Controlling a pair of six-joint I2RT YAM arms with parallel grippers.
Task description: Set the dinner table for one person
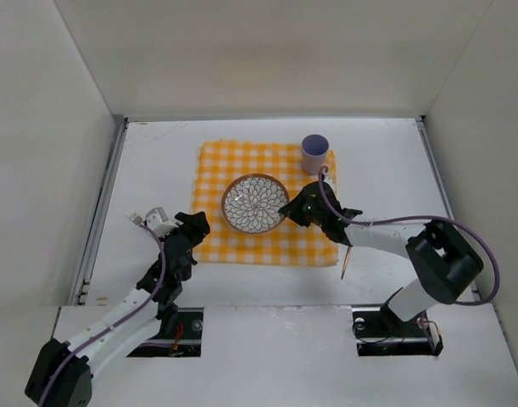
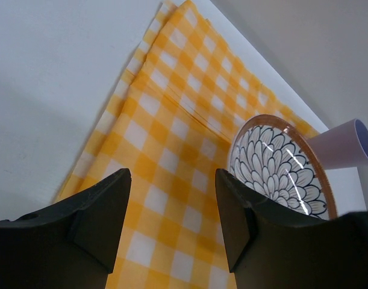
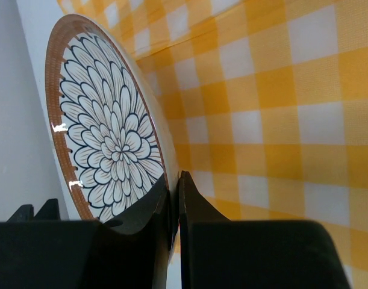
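A flower-patterned plate [image 1: 254, 203] with a brown rim is held just above the yellow-and-white checked cloth [image 1: 242, 161] on the white dinner table [image 1: 386, 170]. My right gripper [image 1: 290, 208] is shut on the plate's right rim; in the right wrist view the fingers [image 3: 174, 198] pinch the plate [image 3: 105, 126] edge. My left gripper [image 1: 193, 229] is open and empty over the cloth's front-left corner; in the left wrist view it [image 2: 171, 211] hovers above the cloth [image 2: 171, 120], with the plate [image 2: 280, 165] to its right. A lilac cup [image 1: 314, 153] stands at the cloth's back right.
Thin wooden chopsticks [image 1: 347, 261] lie on the table by the cloth's front-right corner, under my right arm. Metal rails [image 1: 102, 212] run along the table's sides. The cup [image 2: 346, 144] shows behind the plate in the left wrist view.
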